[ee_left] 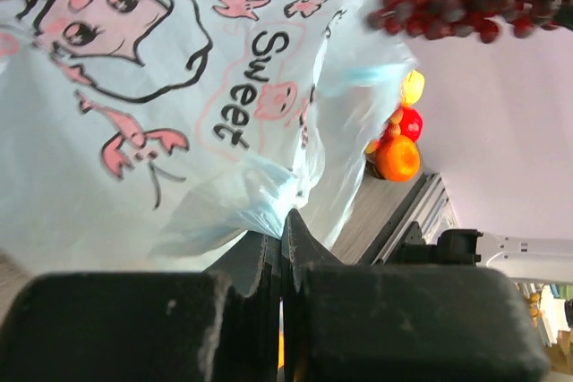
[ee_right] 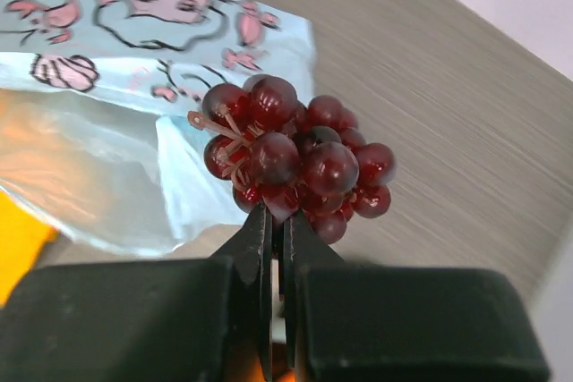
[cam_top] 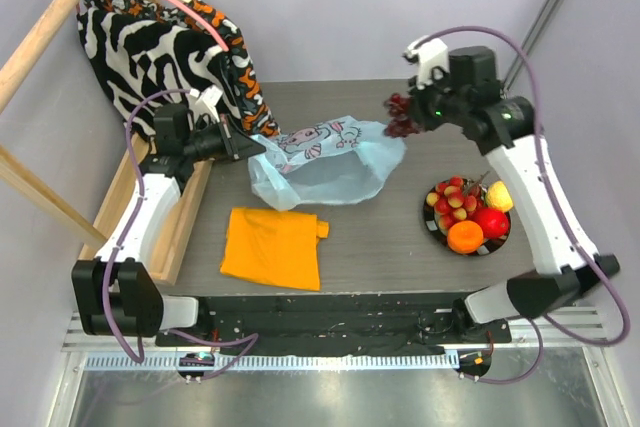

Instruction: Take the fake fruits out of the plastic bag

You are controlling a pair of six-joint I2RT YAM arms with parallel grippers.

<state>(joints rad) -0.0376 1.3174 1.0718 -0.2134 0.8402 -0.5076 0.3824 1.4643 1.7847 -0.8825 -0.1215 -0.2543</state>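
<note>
A: Entry one, the grape bunch (ee_right: 295, 160)?
B: Dark red-purple. Pinched at the stem by the clenched right gripper (ee_right: 277, 221), held in the air just past the right end of the plastic bag (cam_top: 330, 165).
A: The bag?
B: Pale blue, pink cartoon print, crumpled on the table (cam_top: 400, 272). The left gripper (ee_left: 282, 232) is clamped on its left edge.
A: Other fruit?
B: Orange (cam_top: 465, 237), apple (cam_top: 491, 221), lemon (cam_top: 499, 195) and strawberries (cam_top: 452, 199), piled on a dark plate (cam_top: 428, 219) right of the bag, apart from it.
A: Sundries?
B: Orange cloth (cam_top: 272, 245) lies flat near the bag; zebra cloth (cam_top: 140, 47) is at far left.
</note>
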